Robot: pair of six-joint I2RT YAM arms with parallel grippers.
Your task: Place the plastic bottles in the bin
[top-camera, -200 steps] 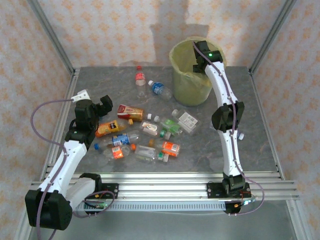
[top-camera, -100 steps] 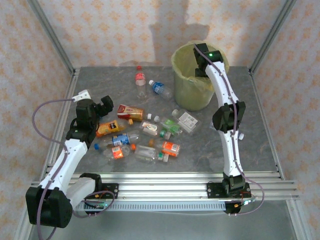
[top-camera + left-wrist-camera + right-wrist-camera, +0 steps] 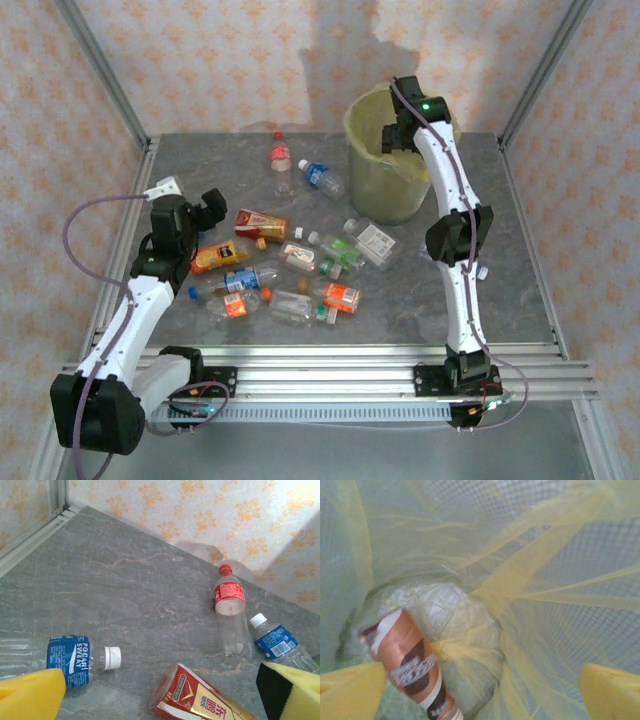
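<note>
left claw (image 3: 203,210): hangs over the worktop (image 3: 520,290), well to the left of the bin (image 3: 375,195) and nearer than it. Its yellow pads stand wide apart with nothing between them, so it is released, likely poised to come down on a bottle.
under the left claw: in the left wrist view a Pocari Sweat bottle (image 3: 70,660) and a red-and-gold bottle (image 3: 200,700) lie on their sides just below the pads. Either looks a fair next pick.
loose bottles (image 3: 290,270): the main scatter lies flat on the worktop, left of the bin and nearer than it, several touching. None of these is binned yet.
far pair: a red-labelled bottle (image 3: 280,158) and a blue-labelled bottle (image 3: 318,178) lie side by side just left of the bin.
bin: stands upright, mouth upward, so bottles can simply be dropped in.
right claw (image 3: 395,135): sits over the bin's mouth, pointing down inside. Its pads are spread wide and grip nothing, so it is released.
brown-labelled bottle (image 3: 410,665): lies tilted on the crumpled yellowish bag (image 3: 530,580) at the bottom of the bin, below the right claw's pads and apart from them.
progress: judged early, with most bottles not yet in the bin.
</note>
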